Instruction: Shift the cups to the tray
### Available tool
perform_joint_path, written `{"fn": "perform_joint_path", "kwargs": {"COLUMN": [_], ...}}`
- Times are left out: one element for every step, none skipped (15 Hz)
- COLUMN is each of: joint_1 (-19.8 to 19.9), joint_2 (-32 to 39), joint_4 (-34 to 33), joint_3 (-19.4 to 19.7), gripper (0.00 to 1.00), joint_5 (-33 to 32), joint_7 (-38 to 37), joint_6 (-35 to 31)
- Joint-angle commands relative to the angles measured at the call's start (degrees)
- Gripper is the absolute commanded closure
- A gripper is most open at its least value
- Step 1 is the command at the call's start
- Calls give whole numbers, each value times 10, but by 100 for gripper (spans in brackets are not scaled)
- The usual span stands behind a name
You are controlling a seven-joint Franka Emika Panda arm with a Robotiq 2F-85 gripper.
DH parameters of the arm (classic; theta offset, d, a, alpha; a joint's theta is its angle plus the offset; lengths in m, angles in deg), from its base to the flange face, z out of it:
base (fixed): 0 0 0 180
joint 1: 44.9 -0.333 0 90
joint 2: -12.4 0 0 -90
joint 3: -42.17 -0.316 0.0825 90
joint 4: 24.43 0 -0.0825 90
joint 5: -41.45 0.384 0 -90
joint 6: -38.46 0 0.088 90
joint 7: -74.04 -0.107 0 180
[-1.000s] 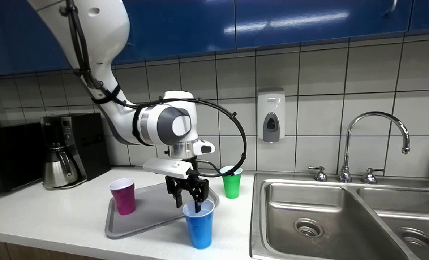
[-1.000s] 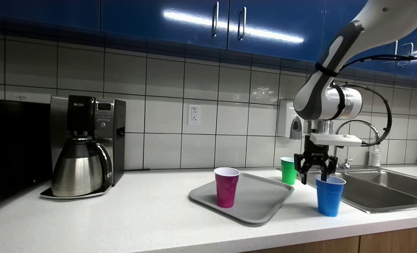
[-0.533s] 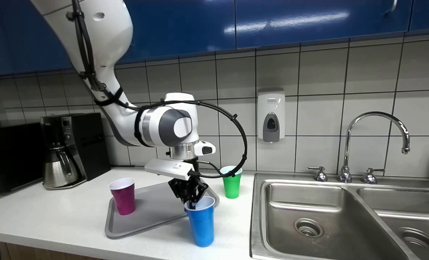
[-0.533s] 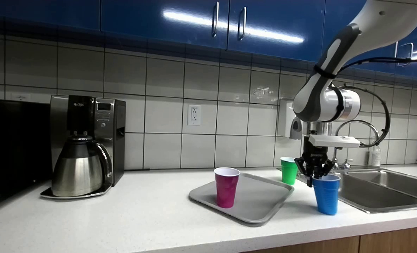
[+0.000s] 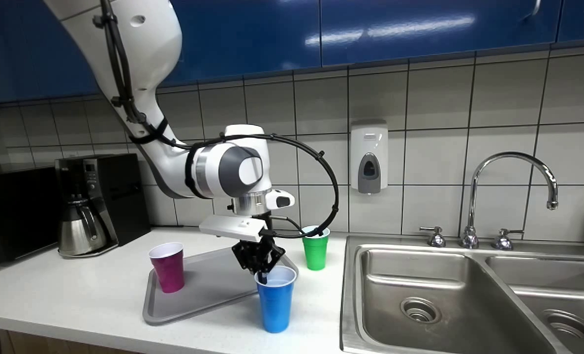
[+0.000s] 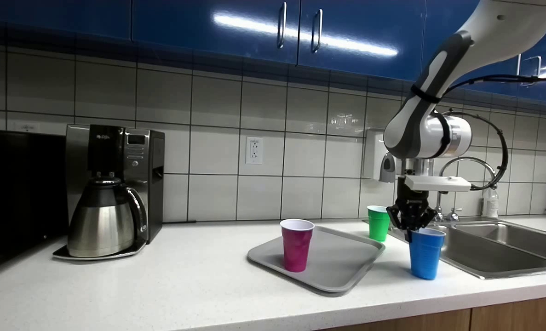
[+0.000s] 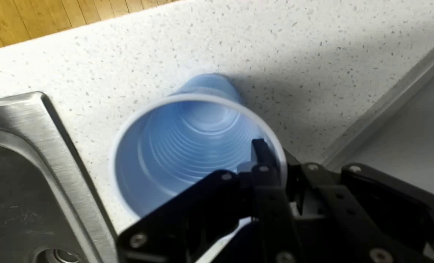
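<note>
Gripper (image 7: 276, 155) is pinching the blue cup (image 5: 276, 307), between the sink (image 5: 350, 305) and the tray (image 5: 213, 282), by its wall nearer to the latter, so you are probably carrying it there next.

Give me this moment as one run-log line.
fingers: shut on blue cup, at rim | blue cup: off gray tray, lift unclear | magenta cup: on gray tray | green cup: on counter, off gray tray
</note>
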Motion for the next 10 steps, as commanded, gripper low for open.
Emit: {"fn": "perform_joint_path", "kwargs": {"joint_1": [1,0,-1,-2,-3,-5,-7,-9,-12,-15], "joint_2": [-8,-11,-14,-16,-18,-19,-19,-18,-17,-15], "joint_4": [-7,-8,-10,-12,-14,-16,-18,-20,-23,-25], "joint_3": [0,-1,-2,-3,-4,-5,-7,-9,-11,-14], "gripper": [99,99,99,99,99,99,99,99,99,99], "joint_5": [-28,-30,-37,-40,-42,-44,-44,-45,-46,-47], "joint_7": [-15,-14,-15,-15,-13,-14,-15,-16,-17,-19], "joint_6": [5,7,7,8,9,8,9,8,8,8]}}
